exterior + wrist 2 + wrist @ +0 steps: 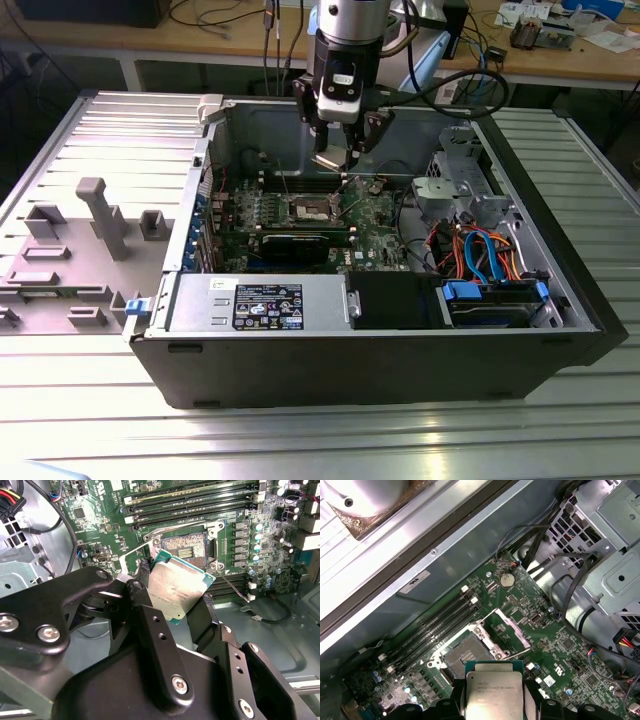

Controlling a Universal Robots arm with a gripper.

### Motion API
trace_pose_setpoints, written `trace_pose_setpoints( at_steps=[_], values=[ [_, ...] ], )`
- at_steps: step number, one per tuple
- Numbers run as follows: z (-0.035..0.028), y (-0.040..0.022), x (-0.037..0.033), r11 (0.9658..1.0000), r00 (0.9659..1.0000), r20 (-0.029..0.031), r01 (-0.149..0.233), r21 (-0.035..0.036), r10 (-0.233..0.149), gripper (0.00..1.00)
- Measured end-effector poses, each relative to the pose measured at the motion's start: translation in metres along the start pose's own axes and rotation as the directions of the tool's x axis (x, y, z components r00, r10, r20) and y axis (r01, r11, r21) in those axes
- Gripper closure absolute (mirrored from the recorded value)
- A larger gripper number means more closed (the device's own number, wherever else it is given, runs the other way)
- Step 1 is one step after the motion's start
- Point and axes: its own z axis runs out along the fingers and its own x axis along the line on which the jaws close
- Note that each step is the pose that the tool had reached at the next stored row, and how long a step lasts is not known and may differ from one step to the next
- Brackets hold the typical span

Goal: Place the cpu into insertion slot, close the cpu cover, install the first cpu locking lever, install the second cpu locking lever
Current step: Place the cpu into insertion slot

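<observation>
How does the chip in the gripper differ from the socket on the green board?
The chip is clamped in the gripper above the board; the socket sits fixed on it, empty. The chip's face is silvery metal; the socket has a dark centre in a silver rim. Both are square and look similar in size.

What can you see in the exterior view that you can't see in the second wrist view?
The exterior view adds the whole computer case, the silver power supply, blue and orange cables and grey plastic stands on the exterior view's left. The second wrist view adds close detail: the contacts inside the insertion slot and the long memory slots. Both show the gripper shut on the cpu, over the green board, not yet in the slot.
</observation>
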Motion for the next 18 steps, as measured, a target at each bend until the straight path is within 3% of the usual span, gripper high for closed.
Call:
trace_pose_setpoints(
  at_steps=[18],
  values=[
    [0.0000, 0.0000, 0.0000, 0.9998, 0.9998, 0.0008, -0.021, -0.0004, 0.021, 0.45]
  ],
)
